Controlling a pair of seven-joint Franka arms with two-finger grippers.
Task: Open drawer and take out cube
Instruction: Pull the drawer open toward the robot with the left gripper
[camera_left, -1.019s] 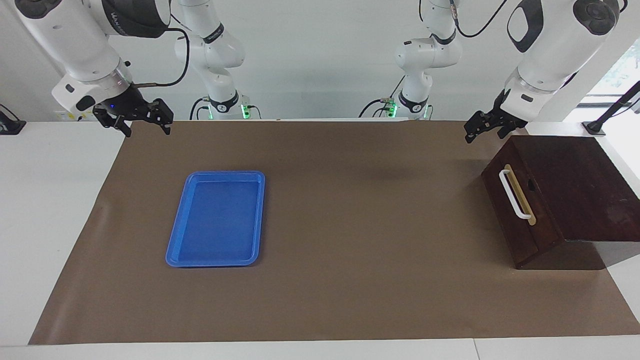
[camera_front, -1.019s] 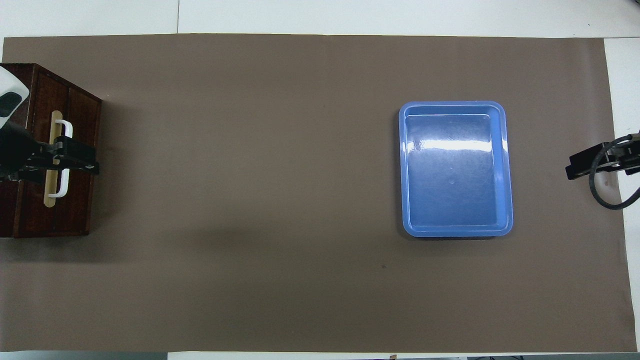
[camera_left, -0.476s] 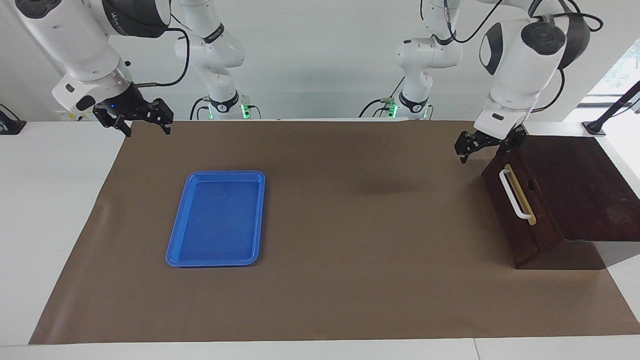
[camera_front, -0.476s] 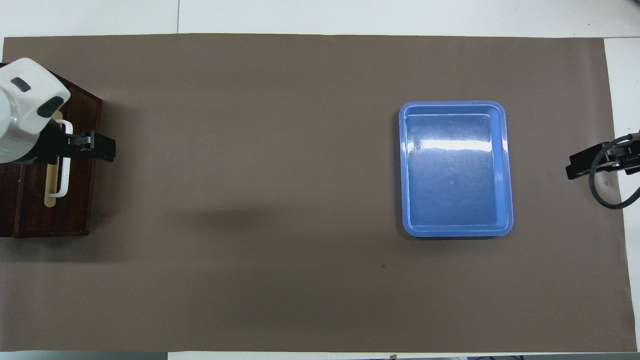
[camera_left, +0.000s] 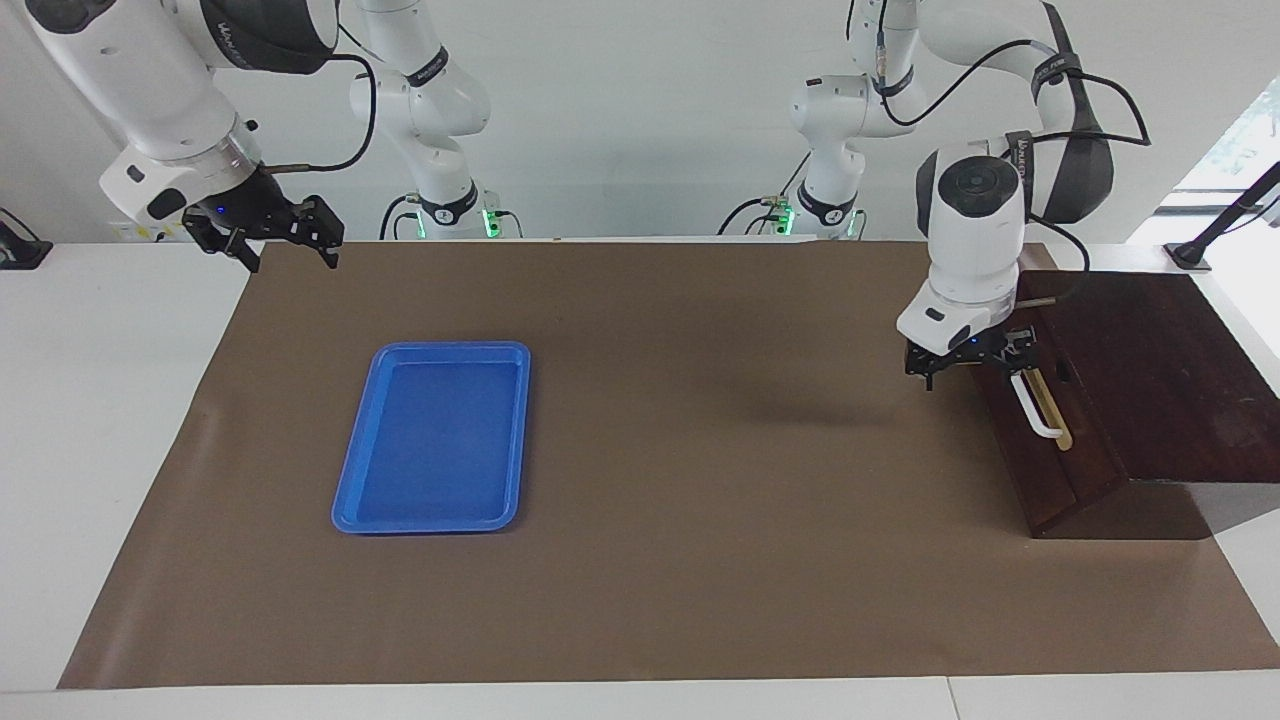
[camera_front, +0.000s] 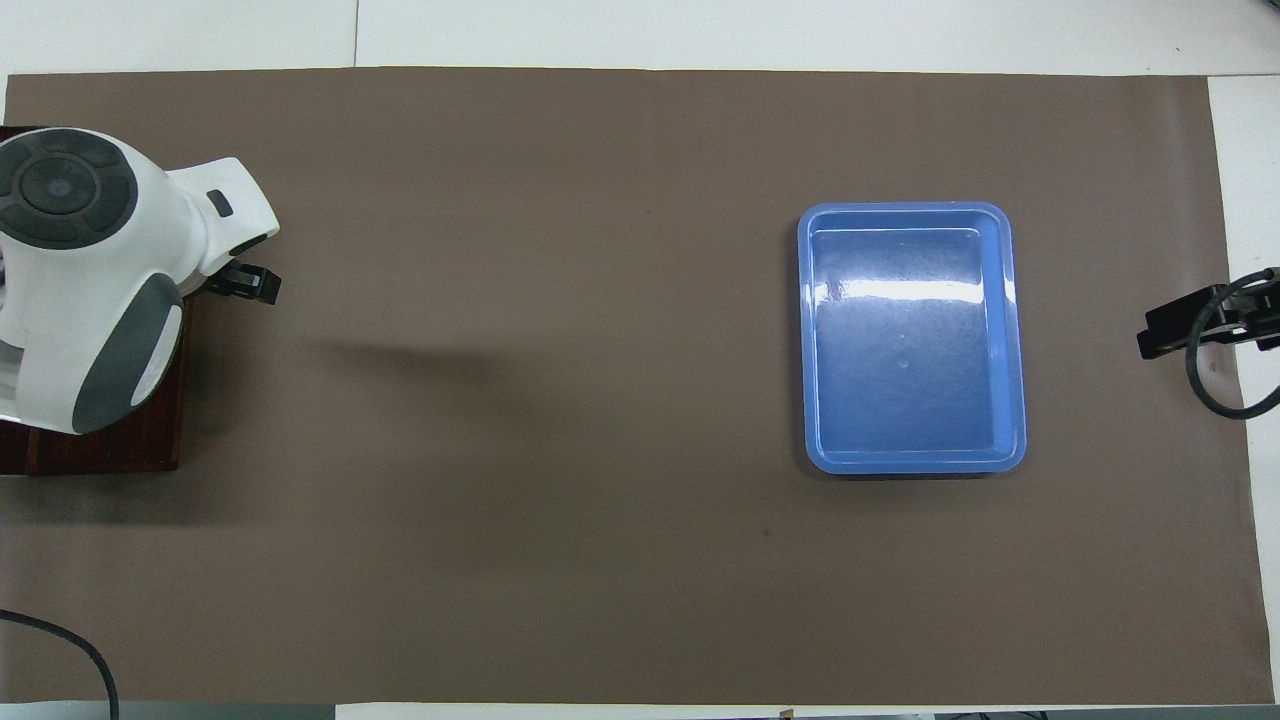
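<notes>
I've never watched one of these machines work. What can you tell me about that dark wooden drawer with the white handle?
The drawer is the front of a dark brown wooden box at the left arm's end of the table. It looks shut: nothing of its inside shows. Its white handle is a bar on a pale tan strip. The left gripper, open, is at the handle's upper end; whether it touches cannot be told.

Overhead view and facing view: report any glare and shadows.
Overhead view: a bright glare band crosses the blue tray; a soft arm shadow lies on the brown mat. Facing view: no glare on the tray; a shadow sits on the mat beside the left end effector.
</notes>
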